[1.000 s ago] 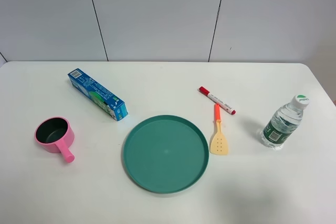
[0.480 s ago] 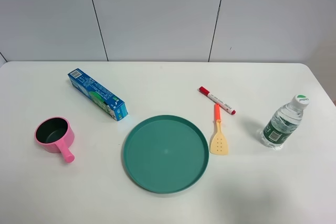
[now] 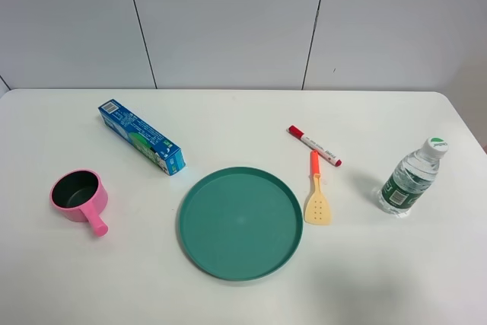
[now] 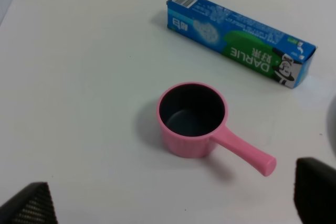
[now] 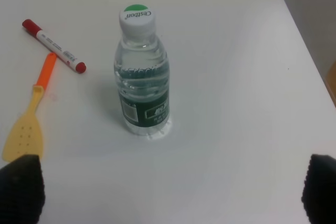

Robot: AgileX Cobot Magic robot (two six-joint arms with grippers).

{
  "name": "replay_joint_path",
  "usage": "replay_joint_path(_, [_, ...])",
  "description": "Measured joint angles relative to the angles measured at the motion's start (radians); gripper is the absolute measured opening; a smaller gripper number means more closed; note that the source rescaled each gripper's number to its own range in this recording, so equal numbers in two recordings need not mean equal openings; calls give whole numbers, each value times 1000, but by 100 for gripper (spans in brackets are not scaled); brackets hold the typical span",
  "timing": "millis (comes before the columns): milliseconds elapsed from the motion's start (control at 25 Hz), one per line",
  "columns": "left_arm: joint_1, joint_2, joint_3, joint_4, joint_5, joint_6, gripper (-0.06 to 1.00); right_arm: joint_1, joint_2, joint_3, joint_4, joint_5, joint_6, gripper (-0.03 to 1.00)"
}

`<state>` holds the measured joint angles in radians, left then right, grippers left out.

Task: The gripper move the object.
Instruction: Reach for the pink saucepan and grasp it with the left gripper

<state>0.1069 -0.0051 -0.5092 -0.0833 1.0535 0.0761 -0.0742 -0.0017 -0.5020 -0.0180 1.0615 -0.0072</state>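
We see the pink toy saucepan (image 3: 76, 194) upright on the white table (image 3: 228, 119), left of the teal plate (image 3: 240, 222) and near a blue toothpaste box (image 3: 141, 136), our left gripper (image 4: 173, 195) clear of it, spread wide and empty, our right gripper (image 5: 170, 187) likewise spread.

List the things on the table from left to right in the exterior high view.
Pink saucepan → toothpaste box → teal plate → yellow spatula → water bottle. The red marker spans the spatula's place, so it is left out.
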Motion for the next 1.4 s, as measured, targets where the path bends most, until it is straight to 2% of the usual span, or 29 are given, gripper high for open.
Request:
replay_joint_path(720, [0, 0, 0, 0, 0, 0, 100, 0, 0, 0, 0, 0, 0, 100])
replay_joint_path(960, [0, 6, 0, 0, 0, -42, 100, 0, 0, 0, 0, 0, 0, 100])
replay_joint_path(1400, [0, 267, -30, 0, -34, -61, 100, 0, 0, 0, 0, 0, 0, 100])
